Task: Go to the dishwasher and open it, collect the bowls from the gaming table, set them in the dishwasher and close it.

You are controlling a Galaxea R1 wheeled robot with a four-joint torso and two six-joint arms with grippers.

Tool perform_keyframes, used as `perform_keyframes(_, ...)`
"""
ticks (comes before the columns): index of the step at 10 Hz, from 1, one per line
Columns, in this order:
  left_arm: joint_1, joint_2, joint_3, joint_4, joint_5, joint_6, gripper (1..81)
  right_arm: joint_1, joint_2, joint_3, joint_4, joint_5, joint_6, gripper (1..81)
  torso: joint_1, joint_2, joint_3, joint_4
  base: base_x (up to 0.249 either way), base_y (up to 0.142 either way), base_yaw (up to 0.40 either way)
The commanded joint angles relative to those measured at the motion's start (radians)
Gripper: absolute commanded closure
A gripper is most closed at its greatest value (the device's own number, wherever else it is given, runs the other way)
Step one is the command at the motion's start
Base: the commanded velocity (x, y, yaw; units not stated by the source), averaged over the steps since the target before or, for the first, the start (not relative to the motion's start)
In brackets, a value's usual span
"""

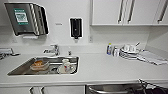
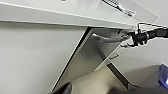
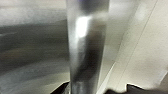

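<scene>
Below the tabletop (image 1: 100, 67), the right claw (image 2: 130, 40) sat at the dishwasher (image 2: 100, 52) handle (image 3: 86, 45), apparently to pull it open; whether it gripped, I couldn't tell.

Brushed stainless-steel dishwasher (image 1: 112, 88) front and glossy bar handle (image 3: 86, 50); smooth matt white countertop (image 1: 105, 67); shiny metal sink (image 1: 23, 68).

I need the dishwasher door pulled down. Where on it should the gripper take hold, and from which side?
Take the horizontal bar handle along the top edge of the dishwasher, near its middle, coming from the front. The bar stands off the steel front, leaving room behind it, and the door is still shut. The right gripper is at that bar.
</scene>
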Motion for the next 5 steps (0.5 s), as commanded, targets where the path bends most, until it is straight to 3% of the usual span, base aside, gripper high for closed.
perform_keyframes(1,-0.079,-0.027,0.019,0.01,0.004,0.001,1.0,0.128,-0.035,0.003,0.015,-0.075,0.017,1.0,0.0,0.0,0.0,0.0,0.0,0.0,0.0)
perform_keyframes(5,-0.078,-0.013,0.014,0.011,0.005,0.001,1.0,0.127,-0.058,0.001,-0.012,-0.167,0.041,1.0,0.0,0.0,0.0,0.0,0.0,0.0,0.0)
